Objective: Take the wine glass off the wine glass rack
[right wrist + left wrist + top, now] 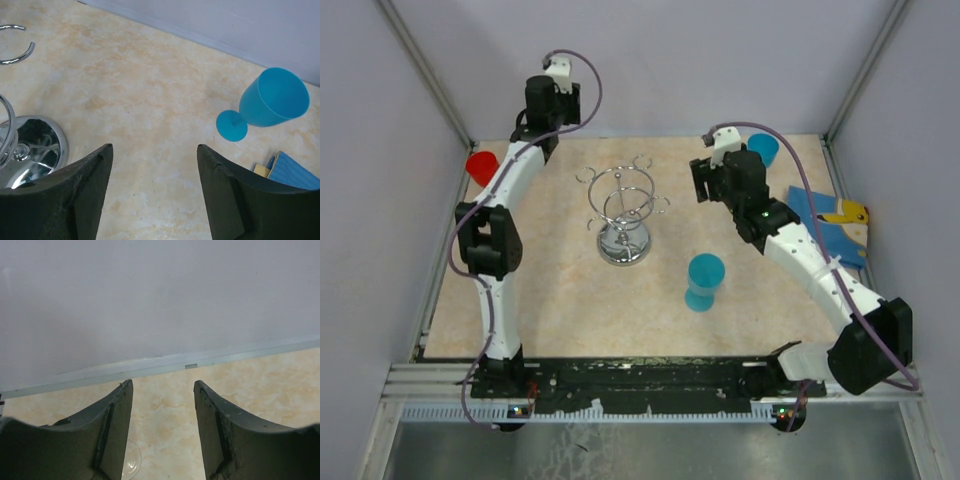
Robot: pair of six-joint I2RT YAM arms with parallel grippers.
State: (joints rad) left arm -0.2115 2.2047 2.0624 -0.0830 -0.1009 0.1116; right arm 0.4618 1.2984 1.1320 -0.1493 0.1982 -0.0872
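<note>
the hooks of the silver chrome wire wine glass rack [623, 215] look bare to us; the teal plastic wine glass [705, 281] stands upright on the beige table [550, 300] near its base, seemingly already off; so the left gripper [162, 390] and right gripper [155, 150] both gape wide, empty.

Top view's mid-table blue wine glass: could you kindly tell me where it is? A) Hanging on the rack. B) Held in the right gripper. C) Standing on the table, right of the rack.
C: the blue wine glass stands on the table, apart from the wine glass rack.
</note>
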